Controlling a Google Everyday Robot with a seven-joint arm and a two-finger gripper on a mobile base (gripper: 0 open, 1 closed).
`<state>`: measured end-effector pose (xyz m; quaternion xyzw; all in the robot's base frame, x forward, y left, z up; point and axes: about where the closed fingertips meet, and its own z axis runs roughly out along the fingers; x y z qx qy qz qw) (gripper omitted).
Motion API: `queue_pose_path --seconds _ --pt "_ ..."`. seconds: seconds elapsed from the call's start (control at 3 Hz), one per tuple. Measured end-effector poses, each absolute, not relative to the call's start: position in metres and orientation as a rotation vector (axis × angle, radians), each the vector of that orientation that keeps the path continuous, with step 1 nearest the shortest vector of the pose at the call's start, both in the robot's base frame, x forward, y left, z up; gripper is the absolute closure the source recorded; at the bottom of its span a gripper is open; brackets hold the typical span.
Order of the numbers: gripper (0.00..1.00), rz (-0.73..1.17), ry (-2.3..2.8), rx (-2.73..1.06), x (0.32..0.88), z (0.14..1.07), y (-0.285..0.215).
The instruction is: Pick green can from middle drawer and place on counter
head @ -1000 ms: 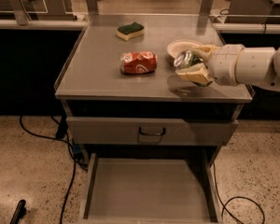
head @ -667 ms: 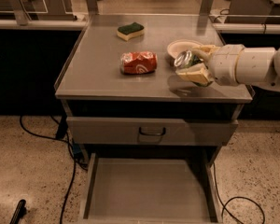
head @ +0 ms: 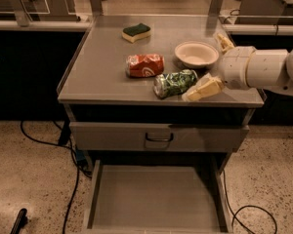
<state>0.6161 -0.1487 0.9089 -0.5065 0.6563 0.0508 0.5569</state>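
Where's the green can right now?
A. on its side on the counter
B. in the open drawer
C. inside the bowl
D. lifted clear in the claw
A: the green can lies on its side on the counter, between the red can and the open claw, in front of the bowl; the drawer below shows only bare floor.

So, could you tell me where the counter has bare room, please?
The counter's left side, beside the sponge and red can, is bare. The right front is crowded: green can, bowl and the open gripper.
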Motion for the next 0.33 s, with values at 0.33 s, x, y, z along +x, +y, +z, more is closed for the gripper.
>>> queue_pose_path --seconds 0.33 --pt "0.0 0.12 1.549 -1.196 0.6161 0.9089 -0.1486"
